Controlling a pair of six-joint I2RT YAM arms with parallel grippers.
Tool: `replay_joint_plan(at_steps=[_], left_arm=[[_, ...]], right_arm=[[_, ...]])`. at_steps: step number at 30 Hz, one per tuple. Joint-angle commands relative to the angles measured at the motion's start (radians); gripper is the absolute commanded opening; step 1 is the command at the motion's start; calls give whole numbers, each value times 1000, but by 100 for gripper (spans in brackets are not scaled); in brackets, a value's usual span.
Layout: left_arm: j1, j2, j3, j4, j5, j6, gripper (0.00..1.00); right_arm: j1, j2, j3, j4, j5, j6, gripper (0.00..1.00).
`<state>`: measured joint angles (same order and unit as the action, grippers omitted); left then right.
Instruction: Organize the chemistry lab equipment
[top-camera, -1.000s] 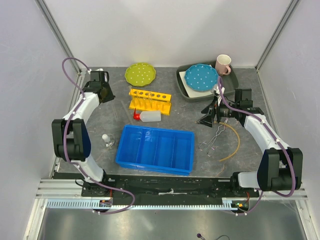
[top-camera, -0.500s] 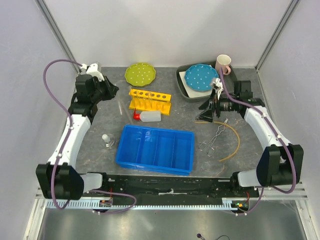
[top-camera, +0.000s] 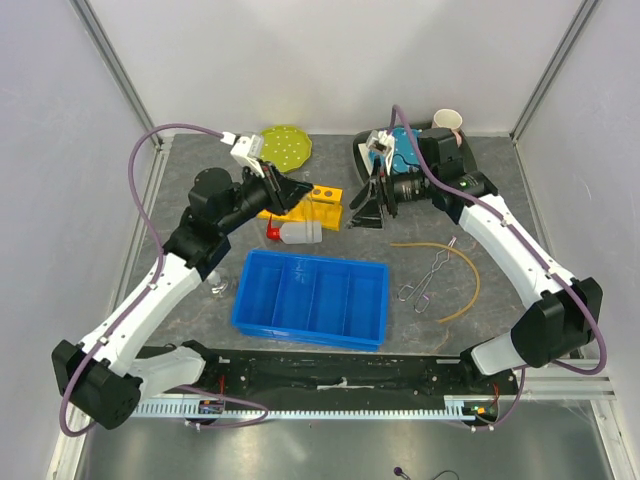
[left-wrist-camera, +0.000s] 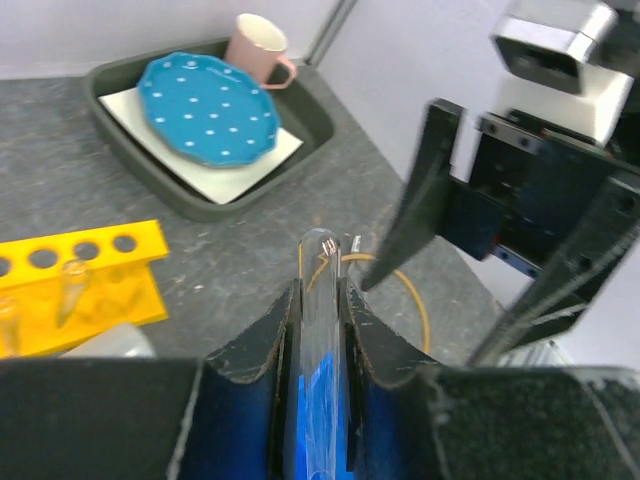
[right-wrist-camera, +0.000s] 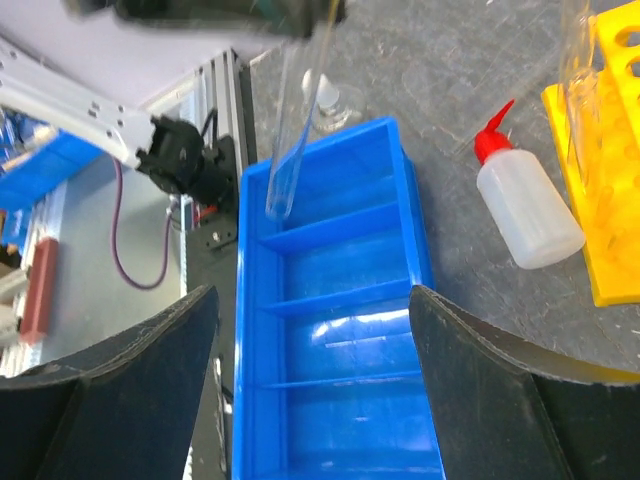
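My left gripper (top-camera: 290, 190) is shut on a clear test tube (left-wrist-camera: 320, 300) and holds it in the air over the yellow holed rack (top-camera: 322, 200). The tube also shows in the right wrist view (right-wrist-camera: 295, 120), hanging over the blue bin's end. My right gripper (top-camera: 365, 210) is open and empty, raised just right of the rack, its jaws wide apart (right-wrist-camera: 310, 295). The white squeeze bottle with red cap (top-camera: 297, 233) lies in front of the rack. Metal tongs (top-camera: 428, 278) and the tan rubber tube (top-camera: 470, 275) lie at the right. A small clear flask (right-wrist-camera: 330, 100) stands left of the bin.
A blue divided bin (top-camera: 310, 298) sits at the front centre. A green dotted plate (top-camera: 285, 148) lies at the back. A dark tray (left-wrist-camera: 330, 120) at the back right holds a blue dotted plate (left-wrist-camera: 207, 110) and a pink-handled mug (top-camera: 448, 122).
Both arms have swung in toward the centre. My left gripper moved from the far left to above the rack with the tube. My right gripper moved left, away from the tongs.
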<state>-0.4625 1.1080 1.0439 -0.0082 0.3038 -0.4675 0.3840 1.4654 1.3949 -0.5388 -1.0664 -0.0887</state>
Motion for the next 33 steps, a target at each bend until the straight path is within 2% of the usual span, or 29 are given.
replay_joint_plan(at_steps=[1,9,16,19,25,27,28,33], left_arm=[[-86,-2,5,132,-63,-77,17],[-183,23,18,154,-135,-72,17],[-220,42,22,157,-164,-68,17],[-228,38,22,157,-170,-68,17],[-229,26,16,154,-173,-62,17],[-229,20,15,152,-173,-59,17],[-229,18,12,151,-175,-57,17],[-229,6,11,148,-172,-56,18]], right_arm=[[10,-19,32,212,42,282,84],[70,0,-7,319,25,420,83],[110,16,-25,419,23,527,81],[118,24,-39,433,28,544,75],[119,27,-62,444,28,558,58],[119,29,-66,448,26,560,50],[119,26,-74,454,23,569,42],[119,23,-106,508,8,609,27]])
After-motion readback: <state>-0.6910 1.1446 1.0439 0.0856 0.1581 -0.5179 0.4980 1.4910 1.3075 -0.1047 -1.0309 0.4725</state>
